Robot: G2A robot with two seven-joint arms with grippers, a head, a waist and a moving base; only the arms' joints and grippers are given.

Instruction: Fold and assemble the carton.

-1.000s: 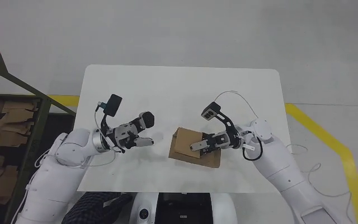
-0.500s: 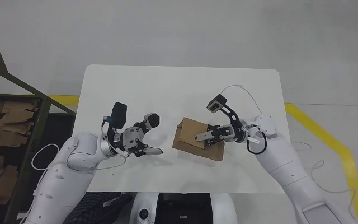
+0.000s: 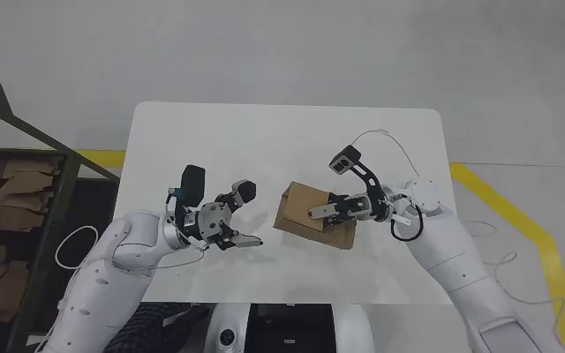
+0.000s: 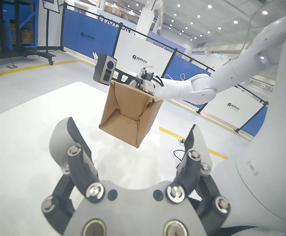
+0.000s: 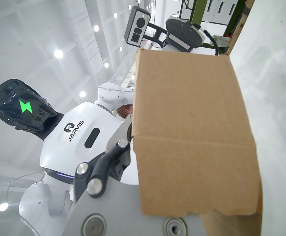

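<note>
Factory hall, yellow floor lines, blue partitions

We hold our left grey-and-black gripper with fingers spread wide, facing our right gripper, which clamps one wall of the brown cardboard carton.

1. Floor: pale grey and smooth, with a yellow line running past the table's side.
2. Table: white top with rounded corners.
3. Beside the table stands a dark green frame holding flat cardboard sheets.
4. Perimeter: blue partition panels alternate with white panels in black framing.
5. A black wheeled stand stands before the panels.
6. Lighting: rows of round ceiling lamps, all lit.
</note>
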